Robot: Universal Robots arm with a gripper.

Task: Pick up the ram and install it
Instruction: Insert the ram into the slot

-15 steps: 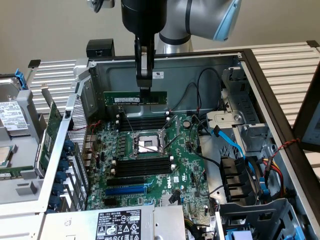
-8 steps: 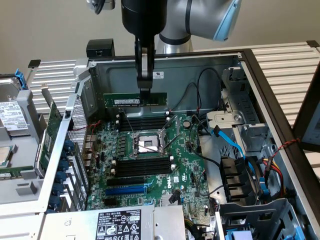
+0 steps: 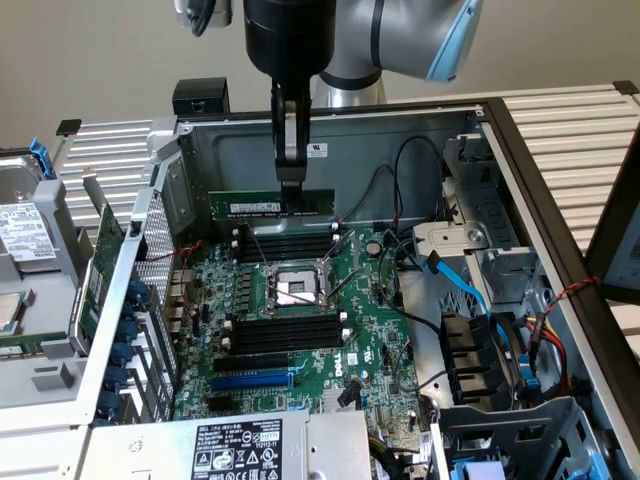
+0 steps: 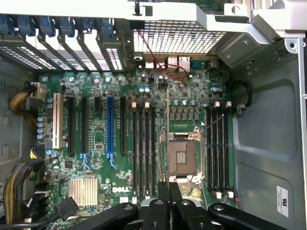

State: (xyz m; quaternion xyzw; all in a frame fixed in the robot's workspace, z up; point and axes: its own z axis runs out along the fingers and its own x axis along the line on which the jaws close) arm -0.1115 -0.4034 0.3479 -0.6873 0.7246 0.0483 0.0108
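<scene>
Slatted pale table (image 3: pixel 565 125) carries an open computer case (image 3: pixel 400 135), its motherboard (image 3: pixel 375 345) facing up, with a robot arm (image 3: pixel 350 40) reaching in from the top centre of the exterior view. The black gripper (image 3: pixel 290 186) is pressed together on the ram (image 3: pixel 250 205), pinching the stick at its upper edge, towards its end on the exterior view's right. The ram hangs level and on edge in the upper middle of the frame, in front of the case's back wall. It sits just above the upper bank of black memory slots (image 3: pixel 285 245) and appears clear of them. A white label strip runs along its green face; the print is too small to read.

"DELL" is printed in white on the motherboard, seen in the exterior view and in the wrist view (image 4: pixel 120 190). The bare processor socket (image 3: pixel 290 290) lies between the two banks of memory slots. A white sticker (image 3: pixel 318 150) on the back wall and the large power supply label (image 3: pixel 238 450) at the bottom of the frame carry text and marks that cannot be made out. A hard drive (image 3: pixel 25 235) with a white label lies at the exterior view's left. In the wrist view the gripper (image 4: pixel 169 190) shows at the bottom of the frame.
</scene>
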